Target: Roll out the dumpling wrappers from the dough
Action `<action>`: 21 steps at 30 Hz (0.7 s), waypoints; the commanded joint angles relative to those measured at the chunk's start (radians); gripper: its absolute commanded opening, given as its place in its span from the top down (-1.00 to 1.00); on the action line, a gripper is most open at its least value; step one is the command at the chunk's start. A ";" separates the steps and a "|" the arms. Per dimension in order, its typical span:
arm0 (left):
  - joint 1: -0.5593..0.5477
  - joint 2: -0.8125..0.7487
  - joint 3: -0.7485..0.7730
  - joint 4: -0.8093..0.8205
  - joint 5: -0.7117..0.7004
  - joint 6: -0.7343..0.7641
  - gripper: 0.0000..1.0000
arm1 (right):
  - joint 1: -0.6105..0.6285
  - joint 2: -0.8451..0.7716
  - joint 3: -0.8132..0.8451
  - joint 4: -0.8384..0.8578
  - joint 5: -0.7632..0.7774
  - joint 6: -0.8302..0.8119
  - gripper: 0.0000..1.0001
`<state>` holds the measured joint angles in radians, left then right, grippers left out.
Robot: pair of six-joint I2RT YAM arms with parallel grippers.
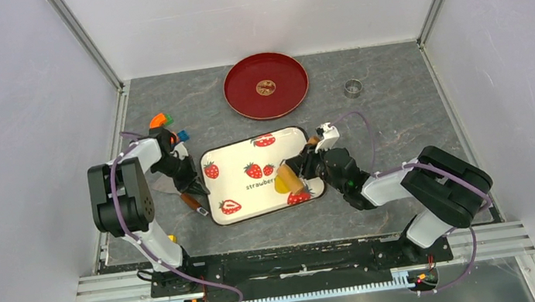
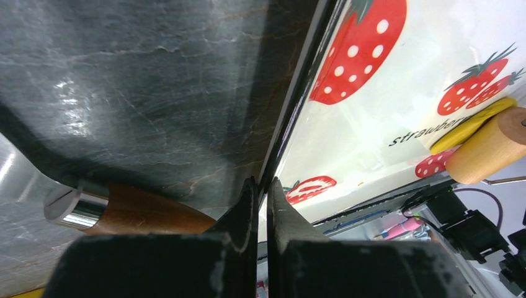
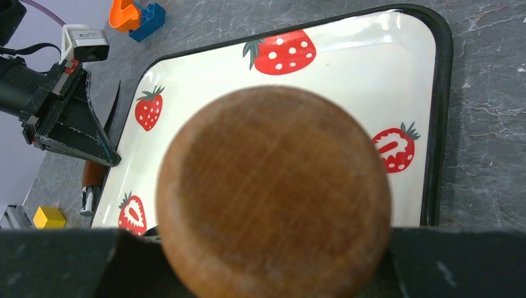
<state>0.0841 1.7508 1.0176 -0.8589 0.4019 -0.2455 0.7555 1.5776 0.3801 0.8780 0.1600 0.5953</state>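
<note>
A flattened piece of yellow dough (image 1: 281,187) lies on the strawberry tray (image 1: 237,155), near its front right. It also shows in the left wrist view (image 2: 474,121). My right gripper (image 1: 301,170) is shut on a wooden rolling pin (image 1: 291,177) that rests on the dough. The pin's round end (image 3: 273,192) fills the right wrist view and hides the dough there. My left gripper (image 1: 195,185) is shut on the tray's left rim (image 2: 291,118). No separate coin-sized yellow disc shows. I cannot tell whether the small gold-tan spot (image 1: 266,86) at the red plate's centre is dough.
A wooden-handled spatula (image 1: 191,201) lies on the table beside my left gripper. The red plate (image 1: 241,96) stands at the back, with a metal ring cutter (image 1: 352,89) to its right. Orange (image 1: 160,120) and blue (image 1: 183,135) blocks lie back left. A yellow block (image 1: 173,238) lies front left.
</note>
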 commanded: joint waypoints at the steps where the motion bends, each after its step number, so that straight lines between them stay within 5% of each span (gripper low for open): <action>1: 0.049 0.016 0.073 -0.032 -0.102 0.014 0.96 | -0.050 0.115 -0.101 -0.562 0.195 -0.176 1.00; 21: 0.106 0.006 0.119 -0.004 -0.237 0.000 0.96 | -0.094 0.175 -0.078 -0.589 0.195 -0.144 1.00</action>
<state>0.1219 1.8053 1.1065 -0.8913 0.3775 -0.2466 0.7158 1.6157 0.4046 0.8787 0.1543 0.6651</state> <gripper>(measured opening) 0.043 0.343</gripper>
